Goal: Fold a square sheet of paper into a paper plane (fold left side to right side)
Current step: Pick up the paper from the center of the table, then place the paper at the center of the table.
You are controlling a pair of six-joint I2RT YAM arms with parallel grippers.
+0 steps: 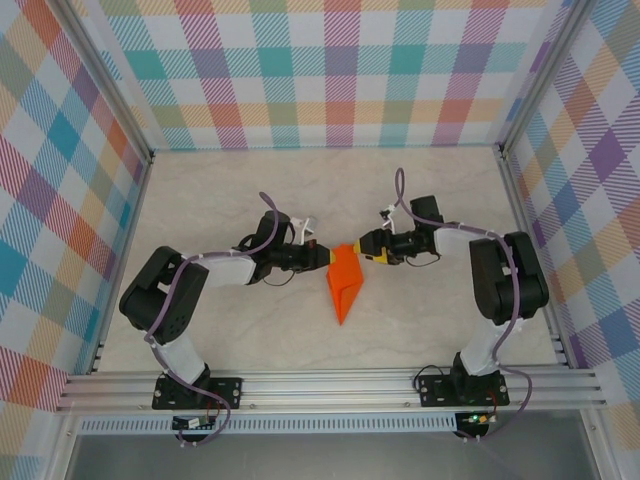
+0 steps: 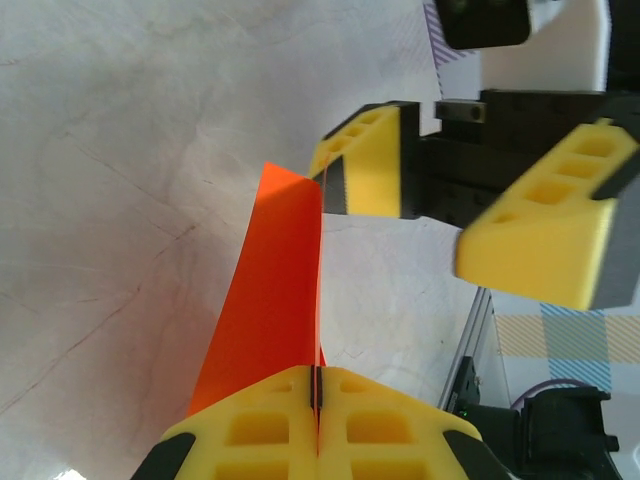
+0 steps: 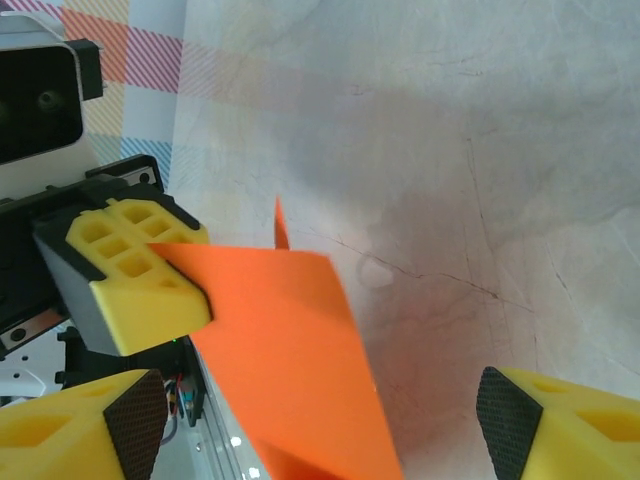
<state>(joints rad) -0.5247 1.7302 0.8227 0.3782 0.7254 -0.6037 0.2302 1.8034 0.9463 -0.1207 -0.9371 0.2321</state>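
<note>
Marble-look surface [image 1: 250, 190], plaid walls [image 1: 300, 70] | orange paper [image 1: 346, 285] dead centre, tip pointing 6 o'clock | left jaws clamped shut on its 10 o'clock corner | right jaws wide open at its 1 o'clock corner, holding nothing | looks mid-fold, left over right | next, I reckon: right pinches, then crease

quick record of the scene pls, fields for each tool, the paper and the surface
left tool: shut on one end of the orange paper
right tool: open, close to the same end of the paper, not gripping it
orange paper: folded, tapering to a point toward the arm bases
table: pale, marble-look surface
</note>
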